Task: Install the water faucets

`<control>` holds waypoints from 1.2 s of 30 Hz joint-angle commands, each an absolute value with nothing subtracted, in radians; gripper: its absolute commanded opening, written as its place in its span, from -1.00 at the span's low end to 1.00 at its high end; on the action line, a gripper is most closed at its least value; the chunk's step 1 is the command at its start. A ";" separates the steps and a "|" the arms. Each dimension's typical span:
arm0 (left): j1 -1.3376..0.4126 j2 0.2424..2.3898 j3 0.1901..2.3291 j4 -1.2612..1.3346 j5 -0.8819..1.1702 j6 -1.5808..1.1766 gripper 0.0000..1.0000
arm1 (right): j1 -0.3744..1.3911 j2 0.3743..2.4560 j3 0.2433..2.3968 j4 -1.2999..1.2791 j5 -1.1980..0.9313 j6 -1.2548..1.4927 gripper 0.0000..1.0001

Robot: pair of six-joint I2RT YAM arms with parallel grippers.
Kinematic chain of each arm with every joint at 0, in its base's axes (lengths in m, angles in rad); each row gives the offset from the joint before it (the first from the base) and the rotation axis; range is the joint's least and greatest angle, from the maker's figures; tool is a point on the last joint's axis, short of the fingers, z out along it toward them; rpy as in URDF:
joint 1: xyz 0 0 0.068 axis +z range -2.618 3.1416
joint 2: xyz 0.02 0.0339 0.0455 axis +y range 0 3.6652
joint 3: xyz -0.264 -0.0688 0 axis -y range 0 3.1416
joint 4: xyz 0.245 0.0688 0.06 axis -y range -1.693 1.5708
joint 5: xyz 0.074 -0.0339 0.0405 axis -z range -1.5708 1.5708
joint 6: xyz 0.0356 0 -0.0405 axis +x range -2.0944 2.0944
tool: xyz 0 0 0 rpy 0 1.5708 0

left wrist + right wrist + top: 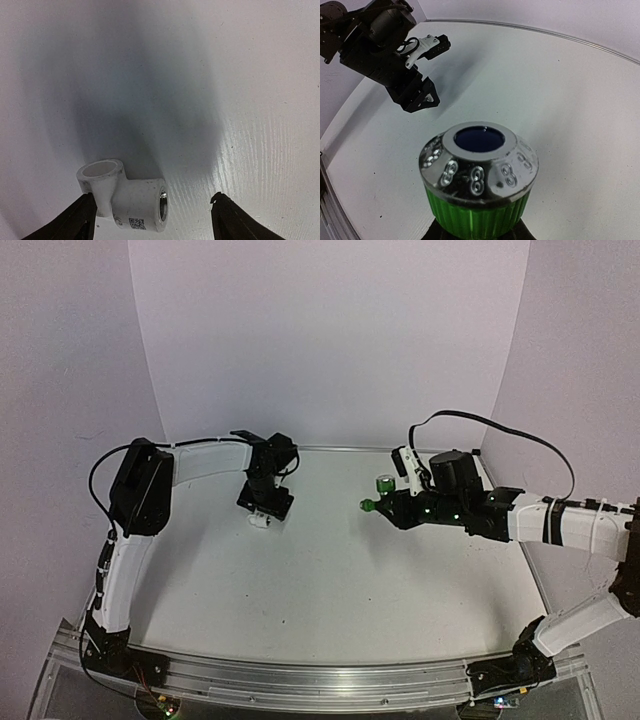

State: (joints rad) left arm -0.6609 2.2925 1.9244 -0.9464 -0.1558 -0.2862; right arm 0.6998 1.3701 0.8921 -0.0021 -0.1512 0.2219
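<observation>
**A:** Start on your left. What is that arm doing?

**B:** Your left gripper (266,498) hangs low over the table (330,590) with its fingers spread wide, pinching nothing. The white fitting (134,200) lies loose on the table between them. The left finger (75,220) is right at the fitting's smooth socket, though I cannot tell whether it touches. The other finger (235,222) stands well apart.

**A:** Why does it lie that way?

**B:** Its metal-lined port faces to the right in the wrist view. I judge that is the mouth meant to take the tap. Lying free, the fitting would slide under any push, so you need it clamped before anything goes in.

**A:** And on your right?

**B:** Your right gripper (381,503) is pressed together on the green tap (477,202) and carries it above the table, well apart from the fitting. The knob with its shiny cap fills the lower middle of the wrist view, so the fingers themselves are mostly hidden there. From above, the knob points up and a green end points toward the left arm (395,65). That looks chosen to present that end to the port.

**A:** So where does the job stand?

**B:** Nothing is joined yet. Close on the fitting first. The risk I see is a crooked start on the thread.
</observation>
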 commanded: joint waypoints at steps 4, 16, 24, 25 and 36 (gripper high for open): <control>-0.658 2.235 1.943 -0.978 -0.235 -0.362 0.65 | 0.698 1.368 0.934 0.000 -0.001 0.248 -1.00; -0.510 1.997 1.644 -0.673 0.065 -0.527 0.56 | 0.698 1.382 0.956 -0.035 -0.014 0.200 -1.00; -0.483 2.057 1.656 -0.634 0.092 -0.573 0.41 | 0.698 1.380 0.952 -0.033 -0.067 0.189 -1.00; -0.483 2.076 1.671 -0.640 0.095 -0.574 0.39 | 0.698 1.376 0.952 -0.033 -0.067 0.189 -1.00; -0.512 2.165 1.721 -0.691 -0.030 -0.580 0.24 | 0.698 1.347 0.933 -0.020 -0.065 0.184 -1.00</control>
State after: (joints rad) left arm -0.5097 2.1545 1.6790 -0.6801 0.0452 -0.5734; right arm 0.6998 1.3796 0.9092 -0.0612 -0.0554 0.1948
